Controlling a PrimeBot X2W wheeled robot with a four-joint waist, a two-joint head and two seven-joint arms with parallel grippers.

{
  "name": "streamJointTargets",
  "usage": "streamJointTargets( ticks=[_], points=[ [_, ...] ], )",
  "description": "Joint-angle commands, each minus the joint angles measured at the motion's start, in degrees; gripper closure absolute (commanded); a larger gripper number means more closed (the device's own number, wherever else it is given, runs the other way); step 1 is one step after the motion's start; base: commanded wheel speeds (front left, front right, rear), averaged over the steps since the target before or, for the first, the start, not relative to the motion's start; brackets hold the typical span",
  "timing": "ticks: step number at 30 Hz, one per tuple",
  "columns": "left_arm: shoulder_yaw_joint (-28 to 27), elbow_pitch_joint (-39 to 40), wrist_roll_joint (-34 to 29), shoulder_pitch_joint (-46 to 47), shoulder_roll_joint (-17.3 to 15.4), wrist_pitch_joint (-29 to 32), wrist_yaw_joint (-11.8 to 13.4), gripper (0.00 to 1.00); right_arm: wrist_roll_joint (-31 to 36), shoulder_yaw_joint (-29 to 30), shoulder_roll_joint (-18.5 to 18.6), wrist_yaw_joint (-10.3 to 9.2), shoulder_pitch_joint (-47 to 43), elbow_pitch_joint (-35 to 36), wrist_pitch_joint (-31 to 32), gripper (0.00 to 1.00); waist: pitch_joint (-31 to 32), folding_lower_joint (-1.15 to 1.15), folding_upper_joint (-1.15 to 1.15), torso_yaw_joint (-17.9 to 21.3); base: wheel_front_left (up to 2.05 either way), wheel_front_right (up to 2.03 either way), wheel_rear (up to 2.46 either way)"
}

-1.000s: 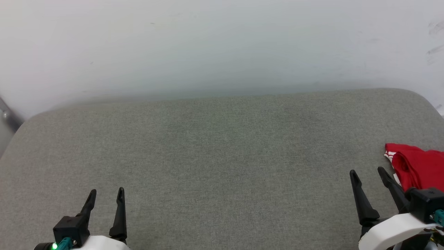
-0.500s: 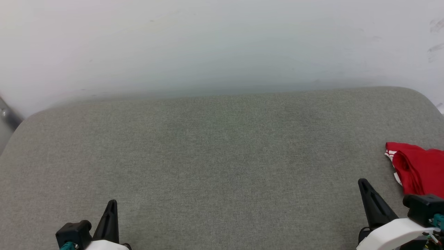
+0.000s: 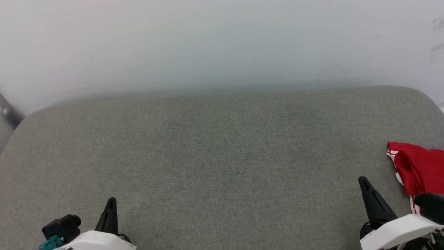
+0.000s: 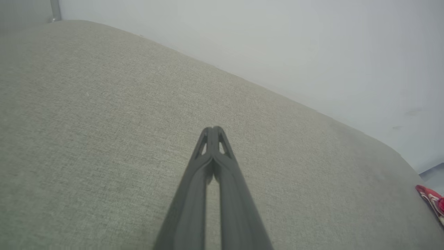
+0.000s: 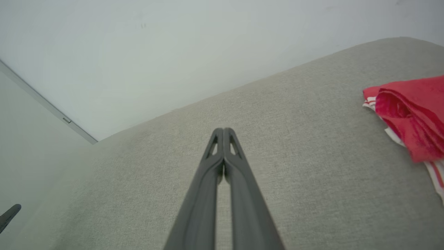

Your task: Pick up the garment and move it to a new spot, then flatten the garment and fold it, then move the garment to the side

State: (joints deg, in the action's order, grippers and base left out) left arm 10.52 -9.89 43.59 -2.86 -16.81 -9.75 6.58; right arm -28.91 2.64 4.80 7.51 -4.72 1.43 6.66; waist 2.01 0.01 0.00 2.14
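Rightward on grey upholstery [image 3: 222, 156] lies the garment [image 3: 419, 166], white wall [image 3: 222, 41] behind.

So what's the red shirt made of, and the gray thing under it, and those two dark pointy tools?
Red shirt: probably soft knit cloth, matte, with white striped trim; it bunches into loose folds.
Gray cushion: looks like woven upholstery fabric over padding, going by its speckled weave and rounded edges.
Left tool and right tool: likely hard matte plastic, with moulded slots near the tips.
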Motion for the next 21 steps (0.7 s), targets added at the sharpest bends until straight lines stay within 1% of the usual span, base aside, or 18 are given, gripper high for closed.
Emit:
streamJointTargets(
  ticks=[1, 21],
  points=[
    [-1.1, 0.4, 1.9, 2.1, 0.2, 0.4, -0.6, 1.00, -2.5, 0.3, -0.1, -0.01, 2.0, 0.1, -0.1, 1.00, 0.0, 0.00, 0.00, 0.0, 0.00, 0.00, 0.00],
    [-5.4, -0.8, 15.0, 4.2, 3.8, 4.7, -4.3, 1.00, -19.3, 1.3, -0.6, -0.01, 4.6, -4.1, -0.1, 1.00, -0.4, 0.00, 0.00, -0.4, 0.00, 0.00, 0.00]
  ],
)
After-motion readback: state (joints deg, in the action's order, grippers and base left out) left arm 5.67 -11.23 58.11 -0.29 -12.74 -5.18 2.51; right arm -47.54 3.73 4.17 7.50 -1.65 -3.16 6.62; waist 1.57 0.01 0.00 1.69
